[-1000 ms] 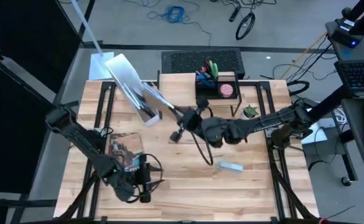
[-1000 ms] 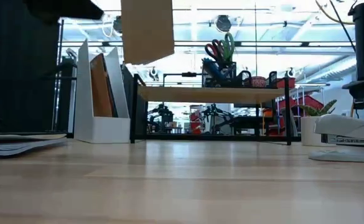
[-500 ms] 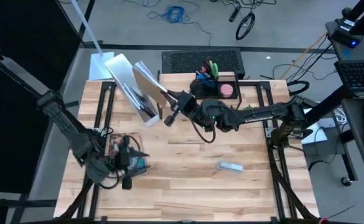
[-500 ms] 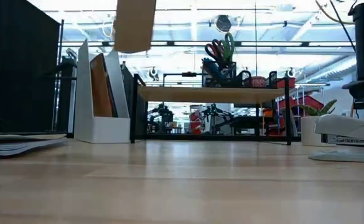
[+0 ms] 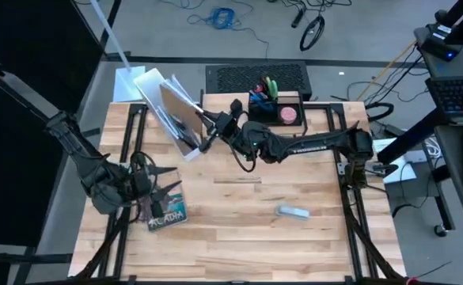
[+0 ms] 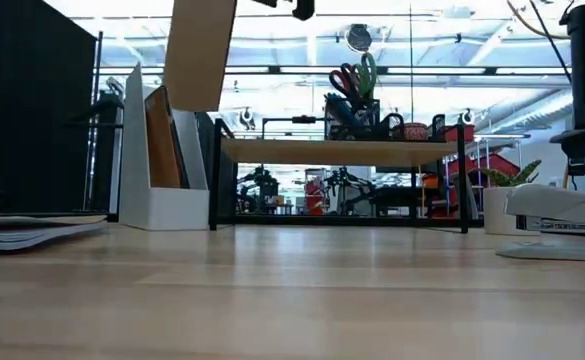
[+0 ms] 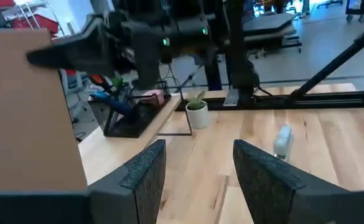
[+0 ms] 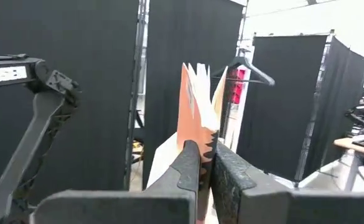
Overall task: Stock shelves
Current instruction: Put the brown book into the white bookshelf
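Since the earlier frame, right gripper (image 5: 203, 127) has carried the brown folder (image 5: 177, 108) toward 10 o'clock, now above the white file box (image 5: 158, 101); jaws are pinching the folder's edge. Left gripper (image 5: 161, 184), jaws spread, is hovering at 8 o'clock. Shelves (image 5: 229, 105) are standing at 12 o'clock.

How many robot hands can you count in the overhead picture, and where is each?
2. The left hand hangs open over the table's left side, above a booklet. The right hand is by the white file box, shut on a brown folder.
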Robot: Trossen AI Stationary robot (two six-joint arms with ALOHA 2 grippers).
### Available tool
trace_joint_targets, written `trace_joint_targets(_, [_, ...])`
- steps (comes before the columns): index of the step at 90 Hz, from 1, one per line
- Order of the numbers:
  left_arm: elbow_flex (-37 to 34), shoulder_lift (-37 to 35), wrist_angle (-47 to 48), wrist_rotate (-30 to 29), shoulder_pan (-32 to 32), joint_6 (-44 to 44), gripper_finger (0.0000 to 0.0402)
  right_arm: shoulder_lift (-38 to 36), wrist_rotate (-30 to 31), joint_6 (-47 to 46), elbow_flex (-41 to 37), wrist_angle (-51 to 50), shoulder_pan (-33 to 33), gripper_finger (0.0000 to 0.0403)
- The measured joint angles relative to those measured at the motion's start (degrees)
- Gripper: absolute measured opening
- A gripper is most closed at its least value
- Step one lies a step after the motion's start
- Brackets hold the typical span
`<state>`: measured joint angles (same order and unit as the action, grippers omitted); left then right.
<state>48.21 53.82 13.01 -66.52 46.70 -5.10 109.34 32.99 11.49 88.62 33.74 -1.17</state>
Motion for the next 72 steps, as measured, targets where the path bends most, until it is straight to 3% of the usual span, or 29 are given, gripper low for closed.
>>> trace_joint_targets(72, [0.0,-0.1,0.1,0.3,0.0,-0.2,0.0173,11.1,0.1,-1.4,0.0,11.7,-1.4,0.0004])
